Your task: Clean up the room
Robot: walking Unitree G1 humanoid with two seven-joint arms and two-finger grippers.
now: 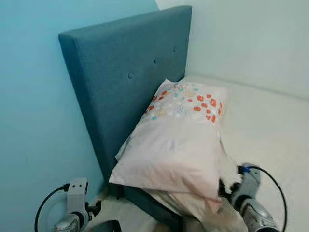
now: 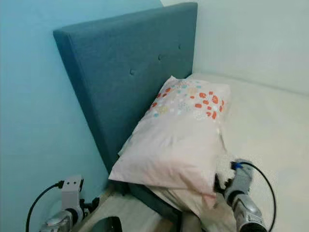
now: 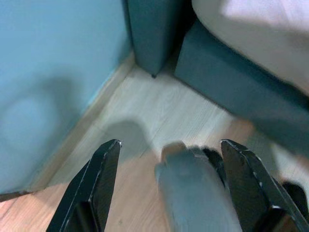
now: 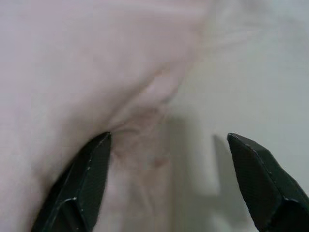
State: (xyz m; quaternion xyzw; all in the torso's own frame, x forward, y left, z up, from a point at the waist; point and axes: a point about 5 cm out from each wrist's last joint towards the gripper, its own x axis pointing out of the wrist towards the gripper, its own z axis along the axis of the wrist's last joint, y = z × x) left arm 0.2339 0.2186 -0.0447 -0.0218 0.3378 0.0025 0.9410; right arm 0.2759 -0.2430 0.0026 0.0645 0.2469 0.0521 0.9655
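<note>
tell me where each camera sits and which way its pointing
Left eye view: on the head, looking forward and down at the pillow against the blue headboard; both silver arms show at the bottom.
Right eye view: the head's other eye, same scene.
Left wrist view: on the left wrist, looking along the open left hand at the wood floor by the bed base.
Right wrist view: on the right wrist, looking along the open right hand at the pillow's edge.
Shared: both eye views and the right wrist view show the pillow.

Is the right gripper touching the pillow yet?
Cannot tell. In the right wrist view the open right gripper sits at the pillow edge, one finger overlapping pink fabric, but no contact or gap shows plainly.
</note>
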